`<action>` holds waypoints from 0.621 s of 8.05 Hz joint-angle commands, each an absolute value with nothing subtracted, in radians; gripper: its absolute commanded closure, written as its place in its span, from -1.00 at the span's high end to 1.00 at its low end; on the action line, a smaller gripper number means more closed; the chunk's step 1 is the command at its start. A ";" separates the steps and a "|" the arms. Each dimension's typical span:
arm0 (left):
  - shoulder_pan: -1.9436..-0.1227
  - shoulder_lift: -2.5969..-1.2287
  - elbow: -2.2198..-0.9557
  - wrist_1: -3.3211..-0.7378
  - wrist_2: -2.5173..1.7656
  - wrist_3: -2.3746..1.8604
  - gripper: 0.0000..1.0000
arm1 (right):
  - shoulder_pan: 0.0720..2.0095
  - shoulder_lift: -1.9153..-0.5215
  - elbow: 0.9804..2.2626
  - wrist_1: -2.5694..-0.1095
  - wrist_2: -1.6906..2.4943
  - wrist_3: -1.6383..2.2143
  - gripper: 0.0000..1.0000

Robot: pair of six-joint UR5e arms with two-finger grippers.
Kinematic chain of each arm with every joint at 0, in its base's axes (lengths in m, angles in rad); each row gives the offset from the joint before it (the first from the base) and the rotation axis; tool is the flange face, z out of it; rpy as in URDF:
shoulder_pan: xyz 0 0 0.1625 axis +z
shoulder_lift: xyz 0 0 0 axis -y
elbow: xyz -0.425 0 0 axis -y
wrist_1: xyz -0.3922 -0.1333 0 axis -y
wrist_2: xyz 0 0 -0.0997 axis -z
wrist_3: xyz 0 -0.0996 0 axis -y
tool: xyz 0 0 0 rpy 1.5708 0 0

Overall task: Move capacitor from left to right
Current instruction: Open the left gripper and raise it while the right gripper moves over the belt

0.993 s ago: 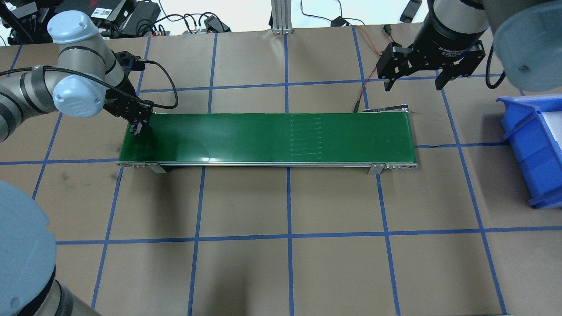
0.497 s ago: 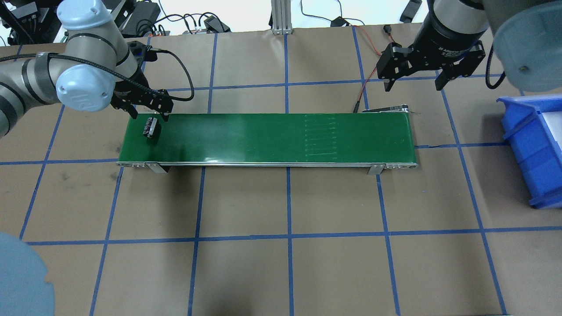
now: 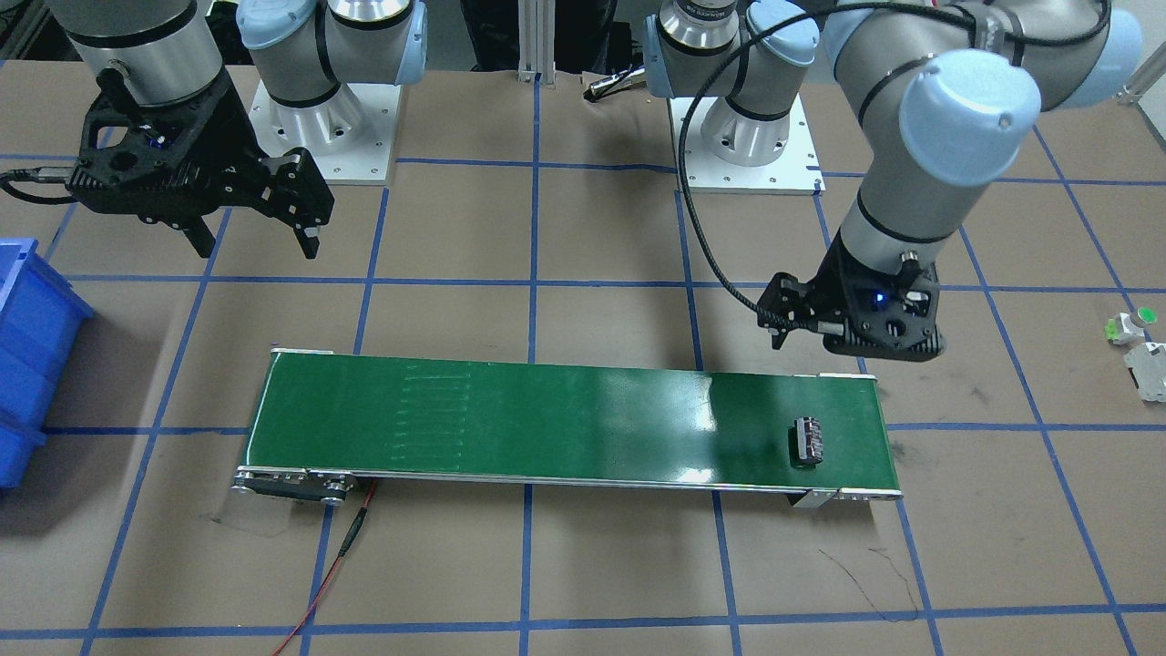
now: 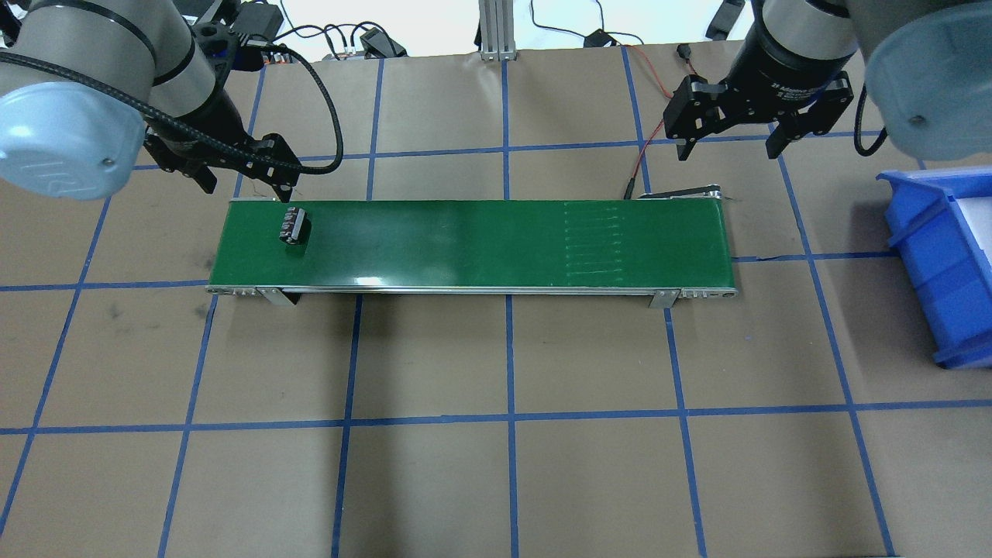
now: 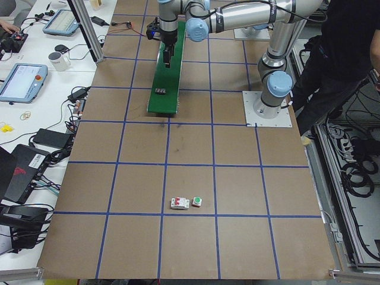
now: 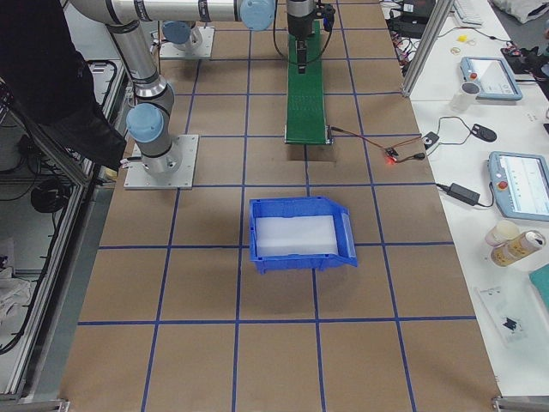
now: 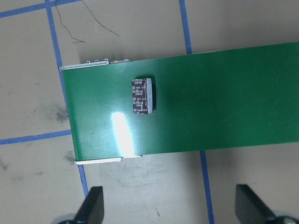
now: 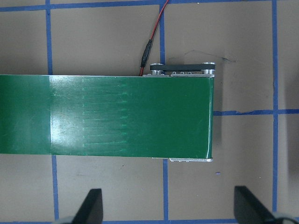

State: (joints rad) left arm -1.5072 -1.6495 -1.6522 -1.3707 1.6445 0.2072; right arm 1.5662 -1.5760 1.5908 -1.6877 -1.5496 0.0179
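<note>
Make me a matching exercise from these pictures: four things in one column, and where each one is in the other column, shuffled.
Things:
1. capacitor
2. left gripper
3. right gripper
4. blue bin

Places:
A. on the table, beyond the right end of the green belt
B. open, by the green belt's empty end
C. lying on the green belt
D. open, by the green belt's end where the capacitor is

Pairs: 1-C, 2-D, 3-B, 4-A
</note>
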 commanded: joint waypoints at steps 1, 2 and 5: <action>-1.517 -1.594 -1.660 -1.402 1.638 0.204 1.00 | 1.566 -1.510 1.592 -1.715 -1.540 0.018 1.00; -1.517 -1.586 -1.657 -1.404 1.646 0.206 1.00 | 1.566 -1.450 1.601 -1.770 -1.539 0.018 1.00; -1.509 -1.594 -1.663 -1.393 1.634 0.206 1.00 | 1.563 -1.327 1.718 -1.964 -1.542 0.015 1.00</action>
